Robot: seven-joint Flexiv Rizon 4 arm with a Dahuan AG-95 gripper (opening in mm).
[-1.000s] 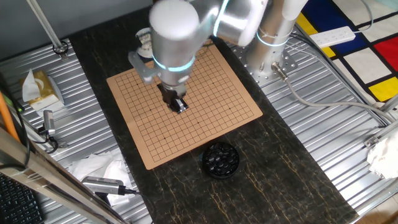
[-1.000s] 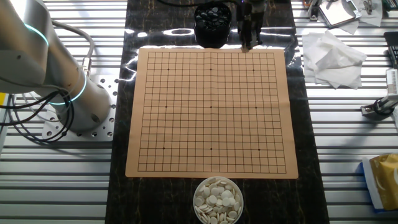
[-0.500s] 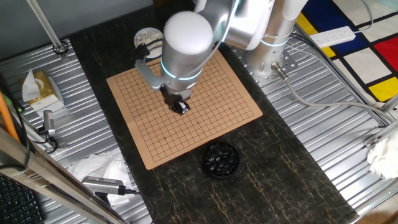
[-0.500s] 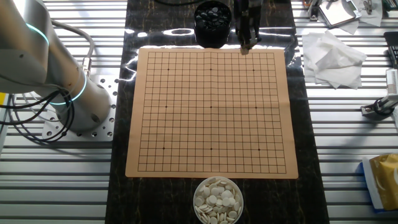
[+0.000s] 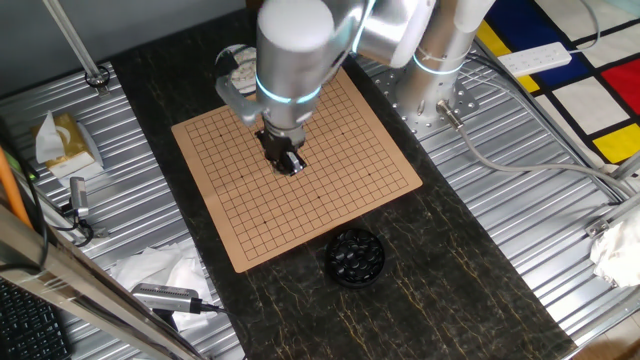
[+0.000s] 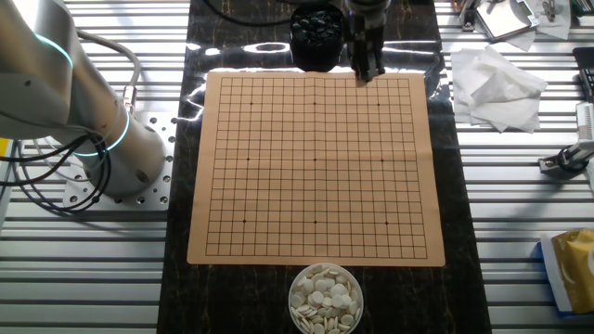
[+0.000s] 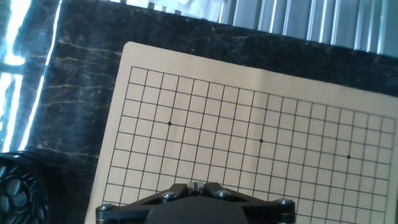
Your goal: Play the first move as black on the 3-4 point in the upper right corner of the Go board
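Dark marbled mat (image 5: pixel 440 290) lying under a square wooden board (image 6: pixel 316 167).
The gripper (image 6: pixel 365 72) is hanging over gridded wood; its grip is closed, though whether it holds anything cannot be told.

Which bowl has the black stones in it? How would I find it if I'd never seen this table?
Find the big tan Go board lying on the dark marbled mat. A round bowl sits just off each of two opposite edges. The bowl of black stones is the dark one heaped with glossy black pieces, next to the robot's gripper; the bowl of white stones at the other edge is pale.
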